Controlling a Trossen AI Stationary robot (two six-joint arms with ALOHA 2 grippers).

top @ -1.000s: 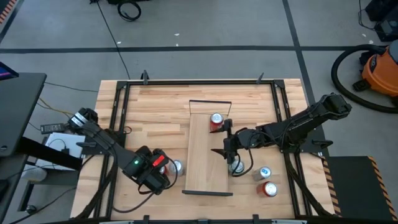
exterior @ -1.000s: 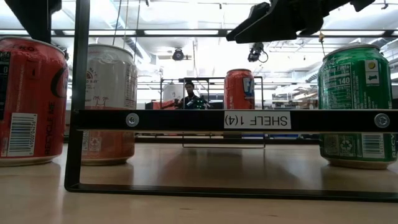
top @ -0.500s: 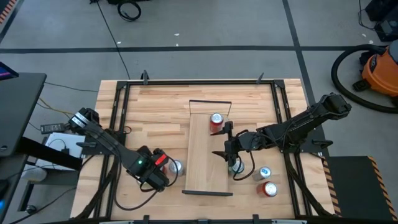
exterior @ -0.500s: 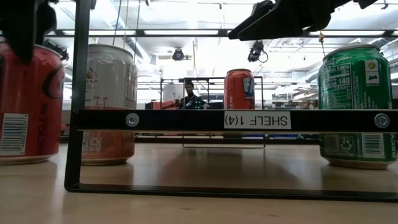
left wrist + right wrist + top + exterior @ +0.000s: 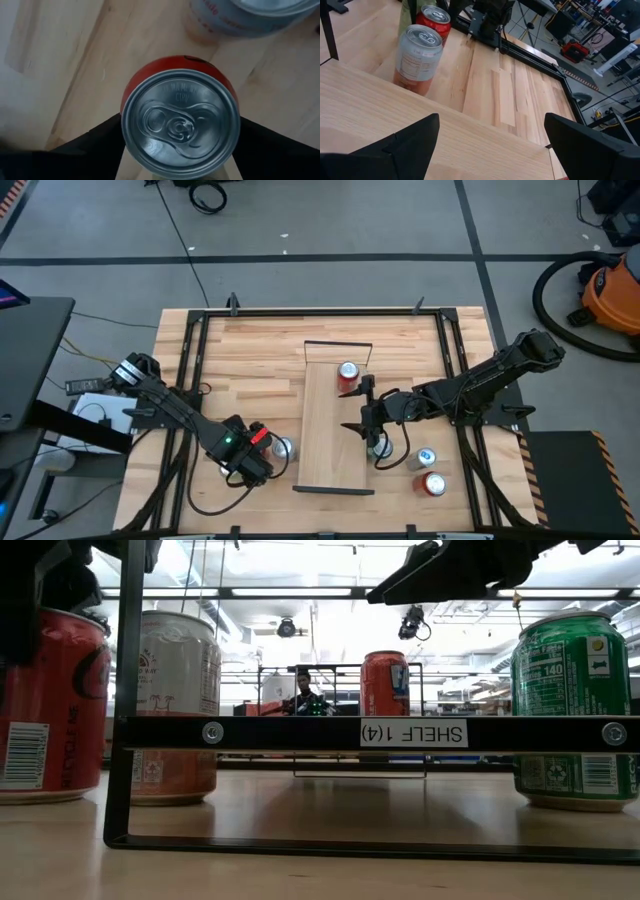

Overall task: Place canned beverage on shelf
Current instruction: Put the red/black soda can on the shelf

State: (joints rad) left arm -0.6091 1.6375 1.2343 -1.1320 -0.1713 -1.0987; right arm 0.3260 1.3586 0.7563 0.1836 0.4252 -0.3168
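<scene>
I am working the left pincer [image 5: 252, 452] at about 8 o'clock on the counter [image 5: 250, 350], and its fingers are closing around a red can [image 5: 180, 117]; from the wrist view they are flanking it on both sides, touching or all but, so I am judging it clamped. A silver can [image 5: 285, 448] is standing just beside it, toward the shelf [image 5: 325, 430]. One can [image 5: 347, 373] is already sitting on the shelf toward its 12 o'clock end. My right pincer [image 5: 365, 425] is hanging spread apart over the shelf's 3 o'clock edge, holding nothing. More cans [image 5: 428, 470] are waiting at 4 o'clock, so I am reckoning most of the job is remaining: lifting this can and setting it on the plank.
</scene>
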